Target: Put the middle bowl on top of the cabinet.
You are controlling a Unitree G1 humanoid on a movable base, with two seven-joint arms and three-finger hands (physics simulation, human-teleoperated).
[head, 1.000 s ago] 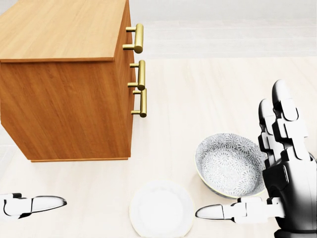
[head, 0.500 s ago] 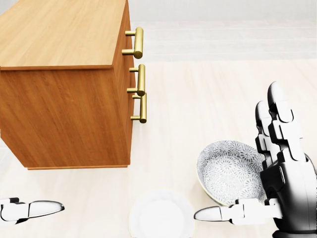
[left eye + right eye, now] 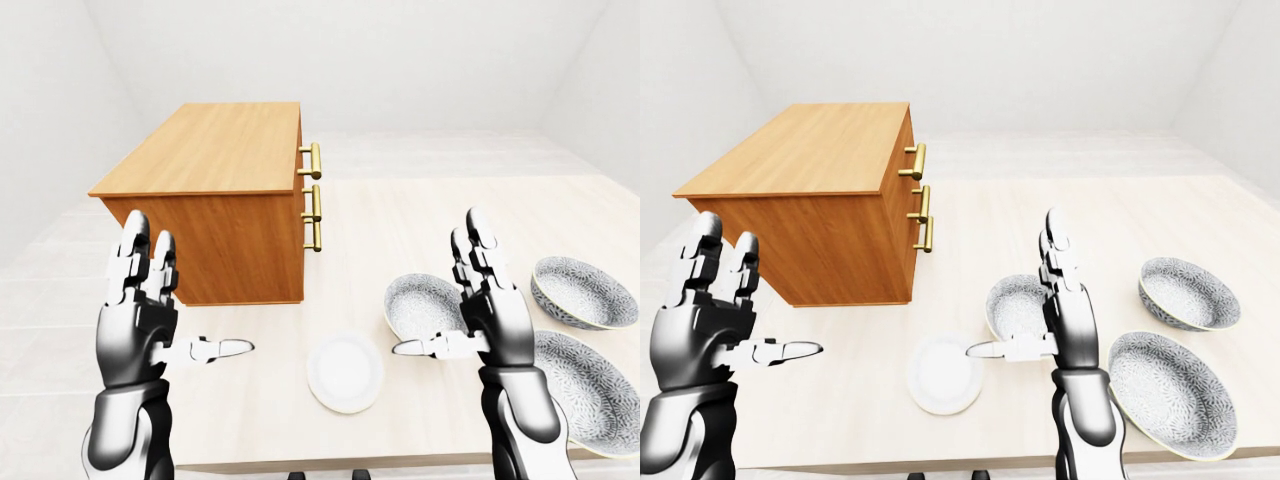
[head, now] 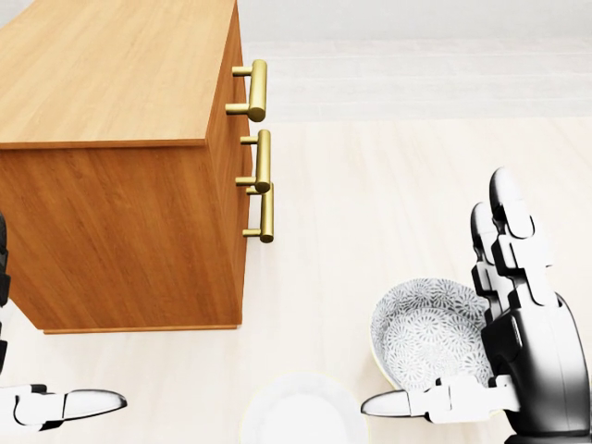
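The right hand [image 3: 490, 318] is spread open, fingers straight up and thumb out to the left, and it holds nothing. It stands just beside the right rim of a patterned bowl [image 3: 420, 305]. The left hand [image 3: 140, 322] is open and empty too, near the cabinet [image 3: 215, 150]. This bowl, probably the wanted one, sits on the table [image 3: 400, 215] right of the cabinet; a far bowl [image 3: 582, 290] and a large bowl [image 3: 585, 385] lie further right. Nothing is grasped yet: grasp, lift and placing all remain.

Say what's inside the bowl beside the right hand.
Only the patterned lining shows inside the bowl; nothing lies in it. The right hand covers its right edge, so that part cannot be seen.
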